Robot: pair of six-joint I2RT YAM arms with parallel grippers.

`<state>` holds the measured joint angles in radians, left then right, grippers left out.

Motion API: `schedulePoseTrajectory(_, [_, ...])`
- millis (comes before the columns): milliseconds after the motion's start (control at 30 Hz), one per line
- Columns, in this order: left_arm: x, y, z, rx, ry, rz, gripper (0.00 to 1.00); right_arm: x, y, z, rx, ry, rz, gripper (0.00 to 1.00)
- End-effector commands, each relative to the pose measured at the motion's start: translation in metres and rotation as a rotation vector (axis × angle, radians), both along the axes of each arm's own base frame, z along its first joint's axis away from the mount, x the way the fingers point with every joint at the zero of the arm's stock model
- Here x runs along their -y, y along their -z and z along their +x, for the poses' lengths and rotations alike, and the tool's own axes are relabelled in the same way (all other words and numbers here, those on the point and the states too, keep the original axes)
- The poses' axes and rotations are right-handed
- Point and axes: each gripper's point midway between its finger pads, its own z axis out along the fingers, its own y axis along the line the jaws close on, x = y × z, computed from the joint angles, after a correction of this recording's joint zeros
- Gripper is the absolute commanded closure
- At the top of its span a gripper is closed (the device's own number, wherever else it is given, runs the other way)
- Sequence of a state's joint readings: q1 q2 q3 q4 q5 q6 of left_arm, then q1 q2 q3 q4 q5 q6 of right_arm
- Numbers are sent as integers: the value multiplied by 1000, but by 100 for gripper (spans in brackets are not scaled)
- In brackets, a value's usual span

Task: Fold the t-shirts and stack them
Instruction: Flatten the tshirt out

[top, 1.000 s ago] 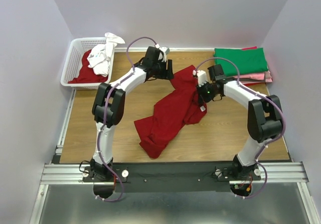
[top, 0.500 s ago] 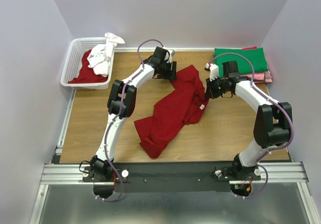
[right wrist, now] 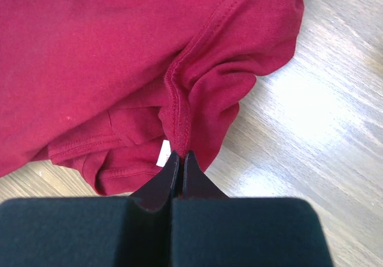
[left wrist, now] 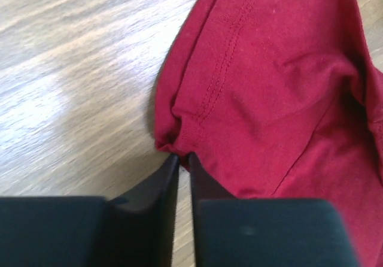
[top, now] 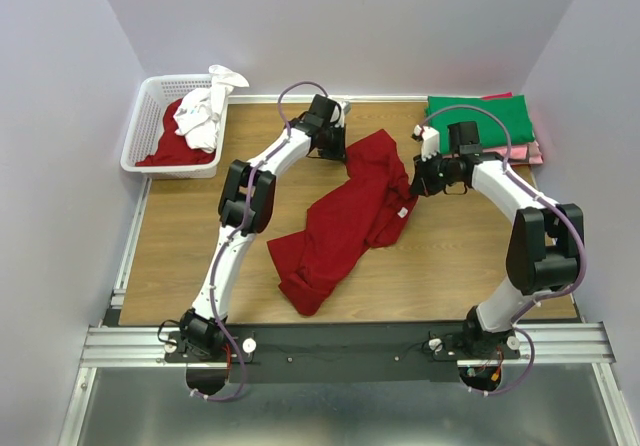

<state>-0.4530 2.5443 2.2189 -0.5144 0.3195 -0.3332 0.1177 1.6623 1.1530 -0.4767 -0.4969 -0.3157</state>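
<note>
Wood table is covered in the middle by one dark red t-shirt, crumpled, lying between the two pincers and trailing from them toward the arm bases. A folded green t-shirt is stacked on a pink t-shirt just beyond the right gripper. A white basket with a white t-shirt and a red t-shirt is set well out to the side of the left gripper. The right gripper is seen pressed shut on a seam ridge of the dark red t-shirt, with the white label just beside its tips. The left gripper's jaws are nearly together with a thin slit between them. A puckered hem corner is met at the tips, but whether cloth is caught cannot be told

Risks, as judged: if the left hem is not pinched, only one side would be lifted and the shirt dragged askew. Only a thin ridge is held on the right, so it could be pulled free under tension. Extra layers may be pinched, so spreading could be spoiled

Hidden: which part of the shirt is held by each pincer is not made out, the basket contents are partly covered, the shirts under the green one are reduced to thin edges, and the fingertips are hidden by the wrists in the top view
</note>
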Motion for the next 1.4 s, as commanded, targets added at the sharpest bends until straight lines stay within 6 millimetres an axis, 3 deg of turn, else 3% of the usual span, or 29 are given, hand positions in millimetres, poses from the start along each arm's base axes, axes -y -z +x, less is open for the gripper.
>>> schedulePoseTrajectory(0, [7,10,-6,-40,11,-14,92,1,-3,-6,-8,-8,33,100])
schedulePoseTrajectory(33, [9,4,-5,-29,13,-20,100,3,-3,-6,-9,-5,33,100])
schedulePoseTrajectory(133, [4,-7,-3,4,-2,-21,100,5,-6,-6,0,-7,42,100])
schedulePoseTrajectory(200, [-4,-33,-4,53,-21,-25,100,7,-10,-7,13,-10,48,100])
schedulePoseTrajectory(233, [-6,-68,0,124,-24,-51,100,7,-12,-7,22,-14,46,100])
schedulePoseTrajectory(300, [-28,-97,-4,184,-58,-51,100,10,-23,-5,60,-16,42,100])
schedulePoseTrajectory(333, [-28,-97,-4,184,-58,-51,100,10,-23,-5,60,-16,42,100])
schedulePoseTrajectory(367, [-35,-140,-8,262,-63,-75,100,10,-27,-3,71,-16,43,100])
schedulePoseTrajectory(400, [-49,-137,-15,256,-83,-61,100,9,-32,-3,84,-23,48,100])
schedulePoseTrajectory(433, [-58,-180,-21,340,-92,-92,100,8,-39,-2,104,-27,51,100])
schedulePoseTrajectory(467, [-68,-177,-30,340,-99,-79,100,9,-49,3,130,-28,48,99])
schedulePoseTrajectory(500, [-77,-188,-36,366,-110,-78,100,10,-56,5,147,-30,38,100])
schedulePoseTrajectory(533, [-90,-225,-44,443,-126,-99,100,15,-62,5,160,-30,4,100])
schedulePoseTrajectory(567, [-98,-234,-51,463,-135,-98,100,18,-71,8,181,-28,-14,100])
schedulePoseTrajectory(600, [-107,-230,-59,465,-144,-81,100,21,-91,17,237,-37,-40,100])
schedulePoseTrajectory(633, [-118,-239,-64,489,-157,-81,100,22,-101,16,242,-40,-52,100])
schedulePoseTrajectory(667, [-127,-267,-77,546,-167,-103,100,26,-114,17,269,-39,-69,100])
schedulePoseTrajectory(700, [-140,-282,-90,589,-183,-109,100,26,-137,21,315,-52,-79,99])
schedulePoseTrajectory(767, [-150,-291,-106,621,-193,-117,100,26,-166,22,374,-60,-86,100])
schedulePoseTrajectory(833, [-161,-318,-119,696,-216,-136,100,27,-195,22,442,-70,-97,100])
schedulePoseTrajectory(867, [-169,-349,-136,774,-230,-164,100,28,-219,23,496,-65,-102,100])
schedulePoseTrajectory(933, [-180,-383,-154,874,-258,-184,100,29,-251,16,579,-68,-110,100])
schedulePoseTrajectory(967, [-189,-416,-176,958,-273,-216,100,29,-274,12,639,-73,-107,100])
schedulePoseTrajectory(1033, [-200,-453,-197,1061,-305,-247,100,29,-307,-3,732,-82,-110,100])
schedulePoseTrajectory(1067, [-209,-485,-222,1144,-318,-281,100,26,-325,-10,779,-98,-100,99])
schedulePoseTrajectory(1133, [-221,-518,-246,1238,-351,-319,100,24,-355,-30,873,-122,-97,100])
schedulePoseTrajectory(1167, [-229,-545,-271,1309,-361,-357,100,21,-373,-40,923,-139,-85,100])
schedulePoseTrajectory(1300, [-246,-606,-329,1464,-377,-460,100,16,-433,-80,1091,-172,-59,100])
schedulePoseTrajectory(1367, [-252,-624,-350,1511,-381,-492,100,15,-459,-99,1159,-178,-49,100])
